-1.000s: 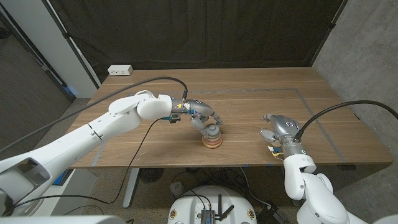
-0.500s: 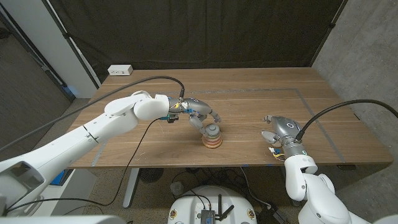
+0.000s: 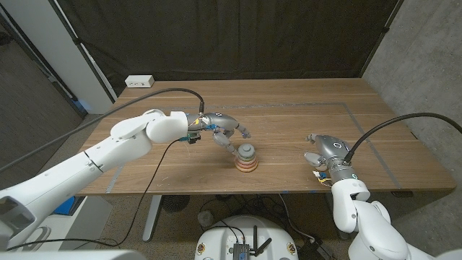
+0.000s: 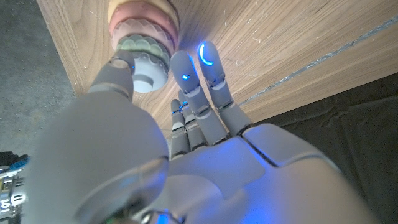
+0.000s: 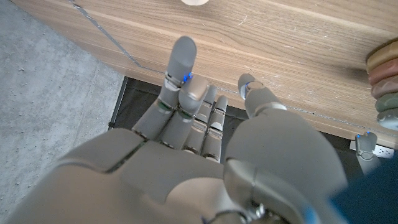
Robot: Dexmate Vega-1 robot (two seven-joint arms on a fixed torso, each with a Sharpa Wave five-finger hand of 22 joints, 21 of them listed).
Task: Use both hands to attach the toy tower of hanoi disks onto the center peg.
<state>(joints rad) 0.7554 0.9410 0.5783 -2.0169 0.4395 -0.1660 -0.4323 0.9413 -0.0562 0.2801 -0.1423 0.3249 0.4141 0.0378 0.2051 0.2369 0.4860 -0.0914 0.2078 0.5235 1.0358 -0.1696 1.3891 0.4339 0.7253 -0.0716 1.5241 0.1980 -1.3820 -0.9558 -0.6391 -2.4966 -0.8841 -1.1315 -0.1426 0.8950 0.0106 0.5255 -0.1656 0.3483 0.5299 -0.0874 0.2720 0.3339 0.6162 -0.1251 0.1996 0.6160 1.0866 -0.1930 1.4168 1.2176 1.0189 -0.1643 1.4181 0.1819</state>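
Disks (image 3: 247, 158) sit stacked on the peg at worktop (image 3: 289, 123) centre. Your left robot hand (image 3: 225, 131) hovers beside them, fingers spread, empty; your right robot hand (image 3: 323, 152) waits apart, holding nothing.

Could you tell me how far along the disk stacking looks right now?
Nearly finished, it seems. Done: the disk stack stands on the table, the grey disk on top. In hand: nothing; the left robot hand is beside the stack with fingers apart, and the right robot hand holds nothing. Left: I see no loose disks, so probably only withdrawing the arms.
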